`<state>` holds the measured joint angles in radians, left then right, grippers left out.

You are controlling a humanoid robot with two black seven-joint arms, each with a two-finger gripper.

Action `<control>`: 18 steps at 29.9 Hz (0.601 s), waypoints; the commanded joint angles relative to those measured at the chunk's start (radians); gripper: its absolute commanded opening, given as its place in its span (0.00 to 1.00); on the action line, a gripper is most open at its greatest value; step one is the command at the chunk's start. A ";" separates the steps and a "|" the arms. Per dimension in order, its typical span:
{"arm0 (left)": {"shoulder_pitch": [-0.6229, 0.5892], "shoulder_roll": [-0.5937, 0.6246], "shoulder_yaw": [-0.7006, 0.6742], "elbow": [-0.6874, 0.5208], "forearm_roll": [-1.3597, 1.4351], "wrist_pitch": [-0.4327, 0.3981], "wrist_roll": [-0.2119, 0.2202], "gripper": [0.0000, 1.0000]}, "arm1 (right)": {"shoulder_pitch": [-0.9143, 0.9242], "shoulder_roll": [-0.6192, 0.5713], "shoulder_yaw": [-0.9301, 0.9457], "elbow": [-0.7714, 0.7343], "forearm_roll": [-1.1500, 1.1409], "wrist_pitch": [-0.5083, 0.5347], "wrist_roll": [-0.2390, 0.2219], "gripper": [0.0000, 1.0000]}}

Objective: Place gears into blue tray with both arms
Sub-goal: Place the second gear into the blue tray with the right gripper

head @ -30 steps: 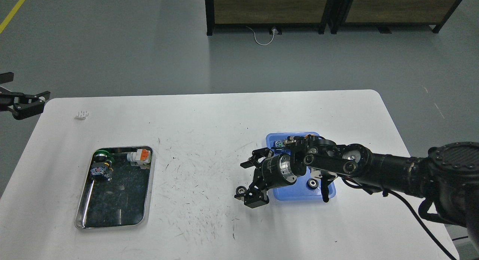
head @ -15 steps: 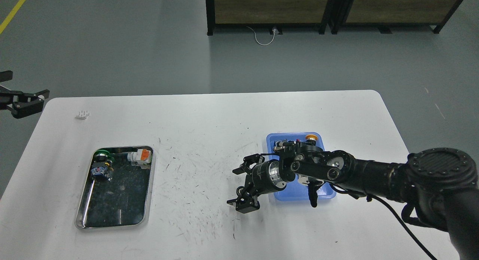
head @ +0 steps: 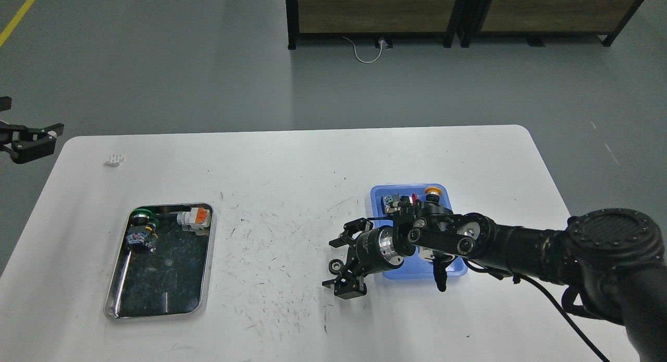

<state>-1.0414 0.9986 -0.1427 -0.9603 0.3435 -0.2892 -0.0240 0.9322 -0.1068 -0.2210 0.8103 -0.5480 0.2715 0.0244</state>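
The right hand (head: 345, 262) hangs low over the white worktop (head: 292, 164), just left of the blue tray (head: 376, 195), its fingers spread apart with a gear (head: 336, 266) lying between them; whether they touch it I cannot tell. The tray's far end holds small switches, one orange-capped; the arm hides its near part. The left hand (head: 28, 141) is at the worktop's far left corner, well apart, too small to tell its state. A metal tray (head: 206, 278) with switches sits left.
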 commanded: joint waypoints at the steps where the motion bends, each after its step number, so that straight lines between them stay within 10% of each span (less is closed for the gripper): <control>1: 0.000 -0.001 0.000 0.000 0.000 0.001 0.001 0.97 | -0.010 0.001 0.000 0.000 -0.013 0.000 0.000 0.86; 18: -0.002 0.002 -0.001 0.002 0.000 0.002 0.001 0.97 | -0.010 -0.005 0.006 0.000 -0.016 0.000 0.002 0.58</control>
<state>-1.0431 0.9984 -0.1443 -0.9587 0.3436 -0.2883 -0.0230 0.9219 -0.1118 -0.2163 0.8102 -0.5624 0.2715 0.0281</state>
